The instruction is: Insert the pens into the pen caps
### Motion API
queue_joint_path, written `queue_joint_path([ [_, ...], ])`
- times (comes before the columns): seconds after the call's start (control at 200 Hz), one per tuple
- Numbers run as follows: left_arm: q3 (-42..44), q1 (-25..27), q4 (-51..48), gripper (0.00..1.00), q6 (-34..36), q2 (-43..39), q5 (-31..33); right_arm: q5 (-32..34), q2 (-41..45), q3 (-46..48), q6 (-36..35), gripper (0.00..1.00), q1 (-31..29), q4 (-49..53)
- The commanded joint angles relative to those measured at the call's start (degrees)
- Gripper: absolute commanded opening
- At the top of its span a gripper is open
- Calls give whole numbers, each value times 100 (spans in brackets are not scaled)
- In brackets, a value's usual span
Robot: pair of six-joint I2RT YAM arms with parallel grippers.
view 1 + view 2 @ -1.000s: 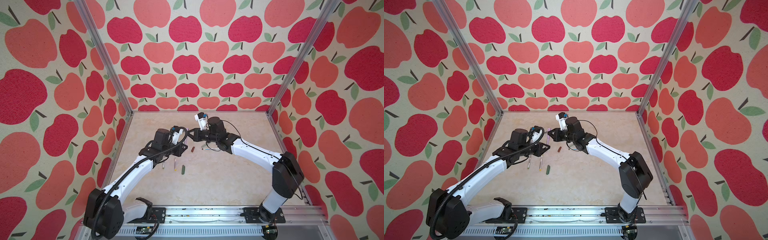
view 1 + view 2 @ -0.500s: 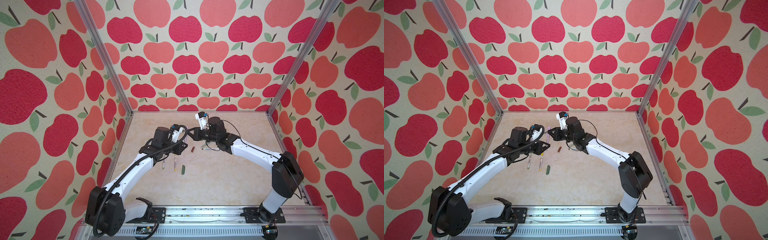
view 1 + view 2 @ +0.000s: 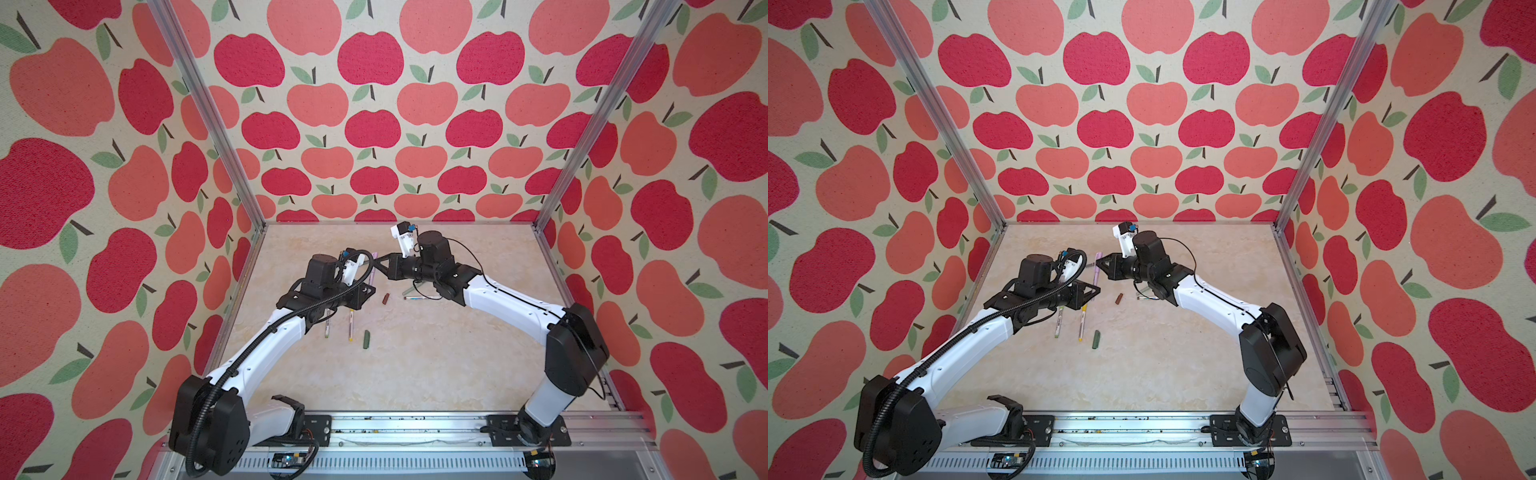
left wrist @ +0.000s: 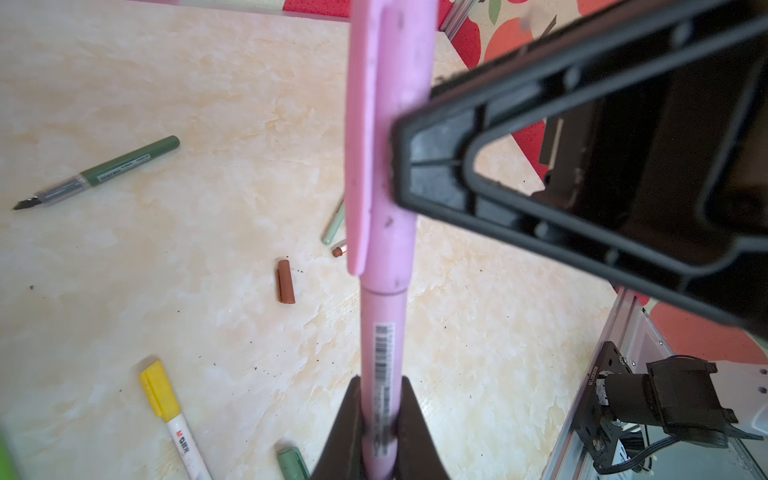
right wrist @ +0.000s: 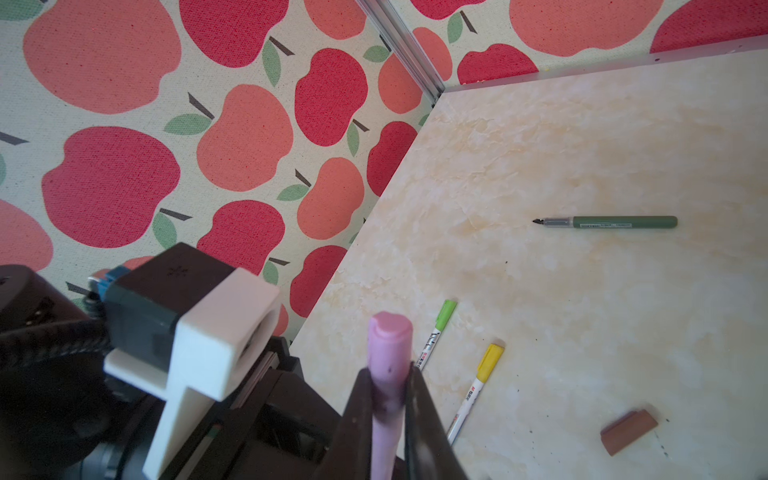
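Arms (image 3: 266, 349) tip-to-tip (jaws tight)

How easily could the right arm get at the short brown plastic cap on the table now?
Probably not yet: the short brown cap lies uncovered near the right gripper, but that gripper is shut on the pink pen cap, so it must let go first.

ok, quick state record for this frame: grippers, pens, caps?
left gripper: shut on pink pen
right gripper: shut on pink cap
pink cap: on the pink pen, looks seated, held in the air
capped, lying flat: lime pen, yellow pen
uncapped, lying flat: green pen
loose caps: brown cap, green cap
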State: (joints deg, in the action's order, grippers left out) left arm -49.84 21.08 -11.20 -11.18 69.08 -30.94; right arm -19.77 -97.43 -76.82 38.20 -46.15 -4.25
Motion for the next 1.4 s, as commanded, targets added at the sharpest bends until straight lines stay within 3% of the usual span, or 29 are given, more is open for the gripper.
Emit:
queue_joint_path([
  [0.0, 291, -179, 1459, 0, -433, -502, 368, -485, 221, -47, -326, 21, 115, 1536],
  [0.07, 617, -136, 1351, 0, -635, -648, 420, -467, 390, -249, -422, 31, 198, 1581],
  [0.21, 1002, -43, 987, 0, -801, -1069, 631, -357, 642, -457, -619, 40, 264, 1751],
  [0.38, 1034, -34, 364, 0, -867, -1421, 919, -162, 635, -324, -642, 42, 239, 1917],
  [0.61, 889, -60, -575, 0, -1079, -1572, 1431, 663, 132, -230, -857, 43, -96, 2622],
  [0.86, 879, -353, -1521, 0, -1620, -1847, 1917, 1400, -946, -787, -1669, 48, -1018, 3819],
  [1.101, 1046, -604, -1723, 0, -1817, -2280, 2027, 1674, -1736, -1075, -2222, 57, -1660, 4256],
  [1.396, 1046, -645, -1732, 0, -1753, -2397, 1917, 1752, -2459, -1791, -2297, 61, -1797, 4457],
])
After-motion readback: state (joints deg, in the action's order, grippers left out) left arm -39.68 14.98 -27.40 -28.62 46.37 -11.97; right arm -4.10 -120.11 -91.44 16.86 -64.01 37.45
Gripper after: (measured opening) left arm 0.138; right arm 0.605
